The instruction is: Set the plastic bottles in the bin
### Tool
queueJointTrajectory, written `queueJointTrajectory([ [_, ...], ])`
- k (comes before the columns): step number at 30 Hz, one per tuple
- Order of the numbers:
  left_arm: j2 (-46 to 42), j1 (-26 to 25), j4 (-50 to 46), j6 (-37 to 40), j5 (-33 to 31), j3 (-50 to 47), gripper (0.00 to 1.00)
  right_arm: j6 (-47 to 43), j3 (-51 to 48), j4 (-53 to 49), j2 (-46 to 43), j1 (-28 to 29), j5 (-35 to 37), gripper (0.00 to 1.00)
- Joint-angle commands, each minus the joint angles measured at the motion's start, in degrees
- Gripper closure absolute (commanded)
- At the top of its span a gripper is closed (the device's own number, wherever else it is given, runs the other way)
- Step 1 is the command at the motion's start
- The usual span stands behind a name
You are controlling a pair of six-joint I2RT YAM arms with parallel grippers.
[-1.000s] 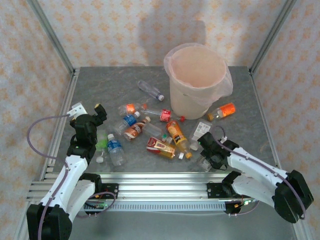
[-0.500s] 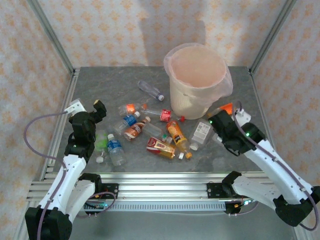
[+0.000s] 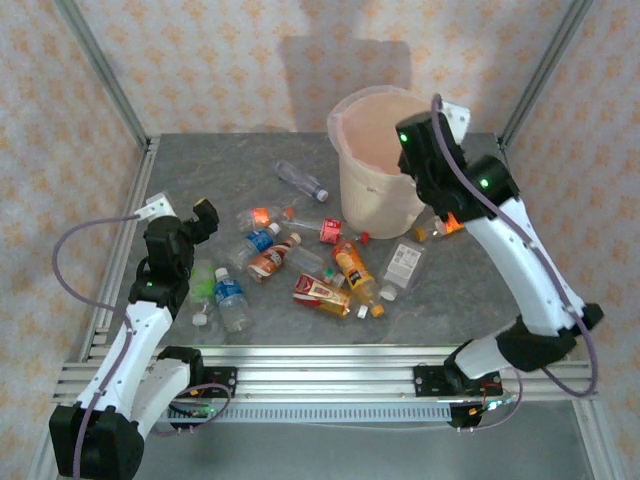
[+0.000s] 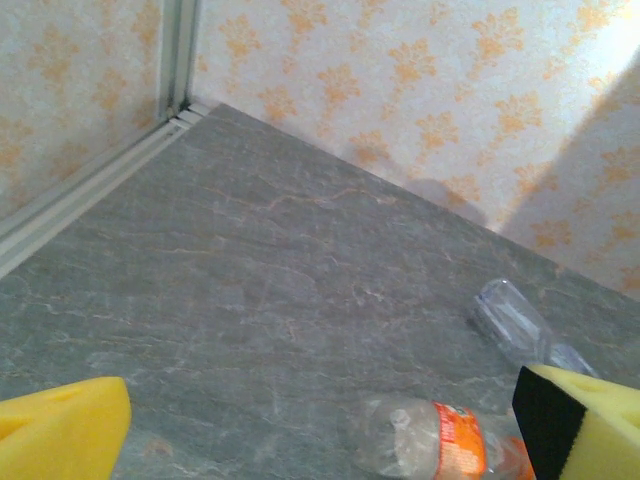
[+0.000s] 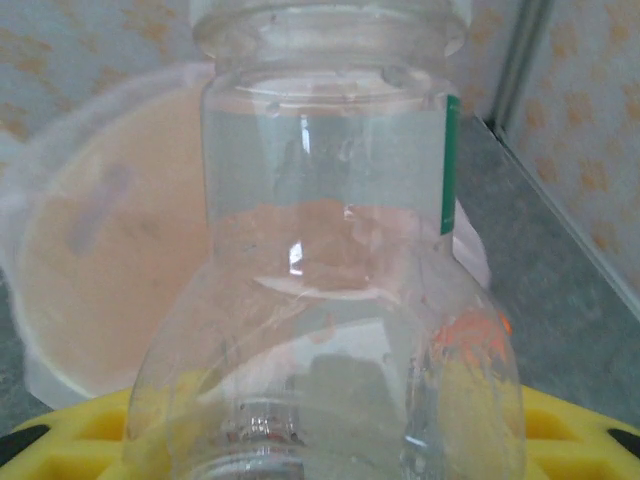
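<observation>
Bottles mostly lie on the table beside the bin; right end effector grips 1 clear bottle by its body, left end effector gapes wide.

Cream wallpaper sprigged with orange floral motifs backs a grey, faintly veined table. At 1 o'clock is the beige-white bin, its translucent liner pinkish. At centre, the plastic bottles run clear and orange-brown, with red, blue and white labels. One clear bottle wears an orange band. The colourless bottle gripped by the right claw shows a green strip, possibly a label edge, at 3 o'clock. The pads of both claws are yellow, and the left claw adds black trim. The arms are white and black.
</observation>
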Motion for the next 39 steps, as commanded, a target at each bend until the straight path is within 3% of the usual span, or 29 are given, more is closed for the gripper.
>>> queueJointTrajectory([
  [1, 0.38, 0.35, -1.67, -1.16, 2.93, 2.6, 0.0, -9.0, 8.02, 3.13, 6.79, -2.63, -1.26, 0.71],
  [8, 0.7, 0.36, -2.29, -2.14, 6.75, 3.58, 0.0, -10.09, 25.9, 0.79, 23.44, -11.33, -15.47, 0.72],
  [13, 0.31, 0.35, -3.13, -2.56, 7.25, 4.03, 0.0, -9.18, 33.06, -4.03, 32.93, -15.67, -24.87, 0.77],
  [25, 0.36, 0.4, -4.4, -2.72, 5.49, 3.95, 0.0, -14.62, 25.36, -6.14, 35.97, -17.5, -34.16, 0.77],
  [39, -0.09, 0.35, -4.54, -3.02, 5.34, 3.51, 0.0, -20.56, 32.3, -11.94, 47.83, -19.15, -38.69, 0.72],
])
